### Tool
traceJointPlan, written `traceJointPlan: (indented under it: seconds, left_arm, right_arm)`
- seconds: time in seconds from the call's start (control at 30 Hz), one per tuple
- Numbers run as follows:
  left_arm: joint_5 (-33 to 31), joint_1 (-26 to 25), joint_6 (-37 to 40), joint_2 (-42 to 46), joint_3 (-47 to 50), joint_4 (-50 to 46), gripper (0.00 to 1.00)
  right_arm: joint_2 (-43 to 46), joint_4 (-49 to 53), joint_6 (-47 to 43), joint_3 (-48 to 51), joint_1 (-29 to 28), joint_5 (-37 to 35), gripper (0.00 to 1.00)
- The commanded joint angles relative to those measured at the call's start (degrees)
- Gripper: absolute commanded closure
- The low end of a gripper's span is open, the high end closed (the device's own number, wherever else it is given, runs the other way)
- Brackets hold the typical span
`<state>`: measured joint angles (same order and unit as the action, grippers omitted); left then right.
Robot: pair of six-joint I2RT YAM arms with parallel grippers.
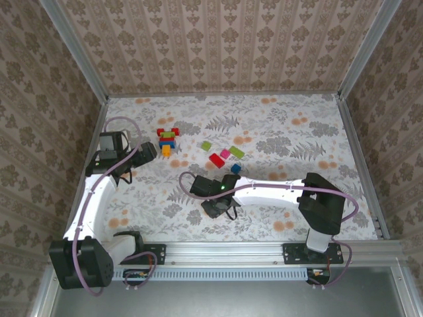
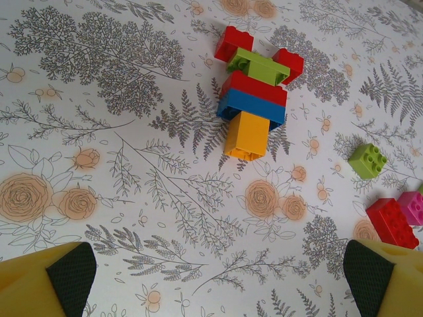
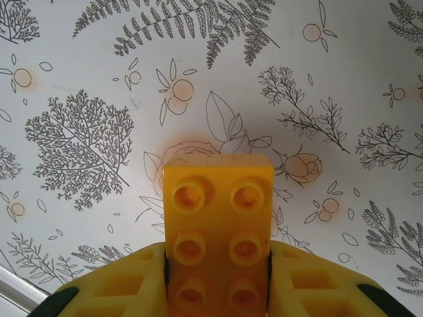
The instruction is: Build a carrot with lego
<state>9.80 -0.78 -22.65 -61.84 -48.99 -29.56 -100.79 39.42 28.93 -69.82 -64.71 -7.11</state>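
Note:
A stack of lego [image 1: 167, 139] lies flat on the floral table: red bricks and a light green one at the far end, then red, blue and an orange brick. In the left wrist view this stack [image 2: 254, 99] is ahead of my left gripper [image 2: 218, 277], whose fingers [image 2: 66, 274] stand wide open over bare table. The left gripper [image 1: 145, 152] is just left of the stack. My right gripper [image 3: 217, 277] is shut on an oblong orange brick [image 3: 218, 224], studs facing the camera, above the table. The right gripper [image 1: 220, 209] hangs near the table's middle front.
Loose bricks lie right of the stack: light green [image 1: 206, 145], red [image 1: 215, 159], magenta [image 1: 225, 154], green [image 1: 236, 152] and blue [image 1: 235, 169]. The left wrist view shows green [image 2: 368, 160], red [image 2: 392, 222] and magenta [image 2: 411, 206] bricks at its right. Patterned walls enclose the table [image 1: 297, 132].

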Motion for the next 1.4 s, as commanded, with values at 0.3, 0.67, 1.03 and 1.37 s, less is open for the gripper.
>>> traceJointPlan:
  seconds: [0.3,0.67,1.03,1.37]
  left_arm:
    - [-0.21,-0.53,1.30,0.23,-0.60,-0.32,0.00]
    - [-0.25,-0.54,1.24,0.23,-0.66,-0.38,0.00]
    - [-0.48,-0.50,1.29,0.25,-0.84,-0.41,0.00]
    - [-0.74,-0.54,1.34,0.27,-0.71,-0.33,0.00]
  right_arm:
    - [-3.05,4.94,3.37,3.87,-2.18,-0.38,0.69]
    - [-1.18,6.36,4.03,5.04,-2.88,-0.71,0.69]
    - [-3.20,0.95,3.42,5.25,-3.08,3.42,0.69]
    - [-4.29,2.51,1.90,3.75,-2.27,2.34,0.69]
